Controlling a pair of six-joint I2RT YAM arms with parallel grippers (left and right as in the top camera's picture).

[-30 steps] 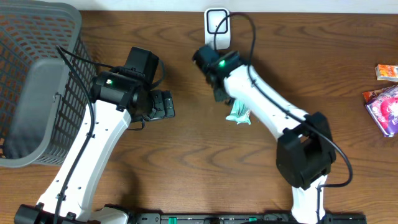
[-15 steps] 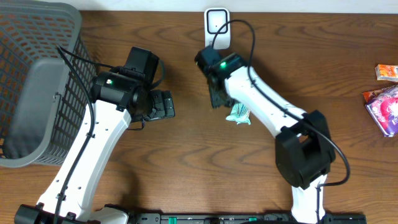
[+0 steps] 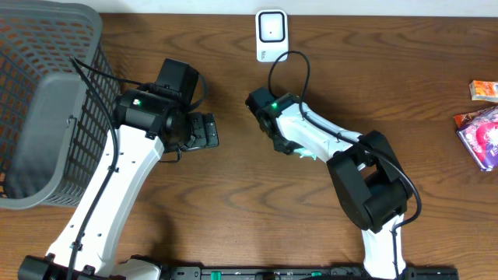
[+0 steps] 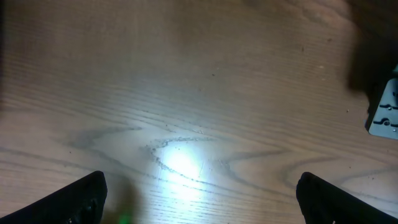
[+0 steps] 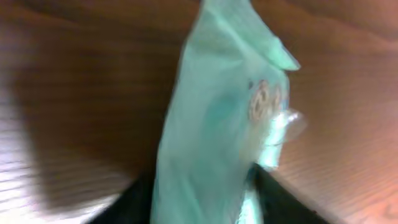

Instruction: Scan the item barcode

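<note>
We see the right gripper (image 5: pixel 200 202) clamped on the mint-green packet (image 5: pixel 214 118), which juts straight ahead from between its fingers (the view is blurred). The left gripper (image 4: pixel 199 196) hangs spread wide above the wooden table (image 4: pixel 186 93).

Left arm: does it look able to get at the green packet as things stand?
Probably not. The right gripper sits over the green packet, straddling it, and that arm covers most of it from above. The left gripper hangs open over the table, apart from it.
</note>
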